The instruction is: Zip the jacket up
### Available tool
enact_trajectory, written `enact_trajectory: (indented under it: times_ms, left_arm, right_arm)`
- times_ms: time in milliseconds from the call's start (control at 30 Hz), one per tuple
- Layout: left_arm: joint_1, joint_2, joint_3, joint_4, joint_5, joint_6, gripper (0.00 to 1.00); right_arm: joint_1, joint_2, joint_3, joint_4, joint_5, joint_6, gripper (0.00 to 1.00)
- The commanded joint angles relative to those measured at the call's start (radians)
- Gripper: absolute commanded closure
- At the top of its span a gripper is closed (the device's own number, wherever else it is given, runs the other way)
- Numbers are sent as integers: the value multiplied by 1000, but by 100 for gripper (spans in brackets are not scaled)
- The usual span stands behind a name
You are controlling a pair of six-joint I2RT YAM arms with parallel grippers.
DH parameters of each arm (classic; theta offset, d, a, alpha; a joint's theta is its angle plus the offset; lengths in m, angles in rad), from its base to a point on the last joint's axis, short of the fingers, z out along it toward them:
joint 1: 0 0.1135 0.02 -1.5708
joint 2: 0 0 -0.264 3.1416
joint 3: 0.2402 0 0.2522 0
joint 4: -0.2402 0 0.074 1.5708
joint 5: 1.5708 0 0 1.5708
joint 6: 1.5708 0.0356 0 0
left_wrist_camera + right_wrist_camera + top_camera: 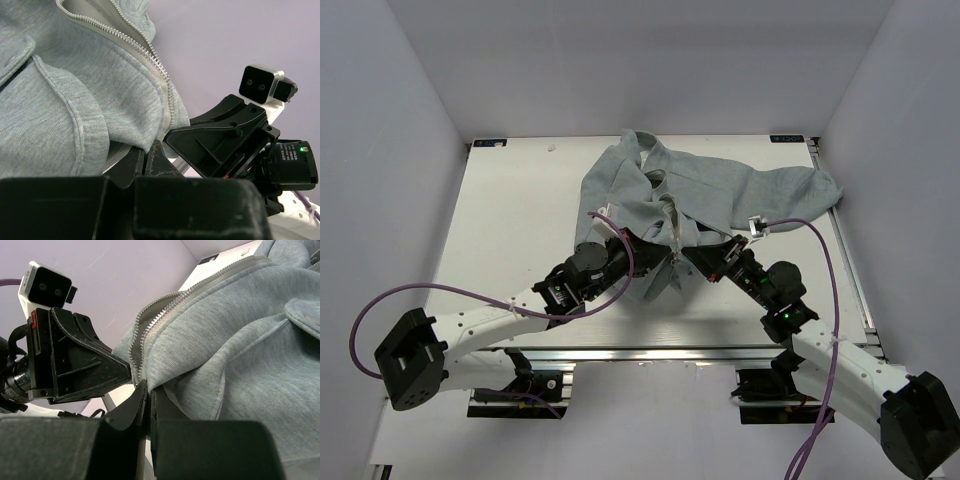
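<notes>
At the near middle of the counter [520, 220], the left fingers [136, 161] and right fingers [131, 407] meet tip to tip, each pair clenched on the bottom hem of the jacket [720, 195], one on either side of its front opening. Just past the tips, the silver zipper [150, 55] stands unjoined, its two rows of teeth spreading apart over a pale lining between soft grey-green fleece panels. Farther back, the body lies rumpled toward the far edge, collar [640, 145] up at the rear and one long sleeve [800, 190] stretched out to the right.
</notes>
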Motion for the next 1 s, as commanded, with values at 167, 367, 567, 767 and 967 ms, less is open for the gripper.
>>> enact_trajectory:
  times_ms: [167, 367, 567, 767, 967]
  left_arm:
    - [-6, -40, -4, 28, 1, 9, 100]
    - [-6, -61, -7, 39, -5, 7, 100]
    - [-6, -68, -20, 51, 1, 4, 100]
    - [-6, -65, -24, 52, 1, 7, 100]
    - [-6, -63, -29, 71, 17, 14, 100]
  right_arm:
    - [0, -57, 42, 34, -13, -4, 100]
    - [0, -69, 40, -8, -43, -7, 100]
    - [1, -75, 33, -2, -56, 7, 100]
    - [0, -88, 33, 15, -56, 27, 100]
    - [0, -69, 40, 29, -50, 30, 100]
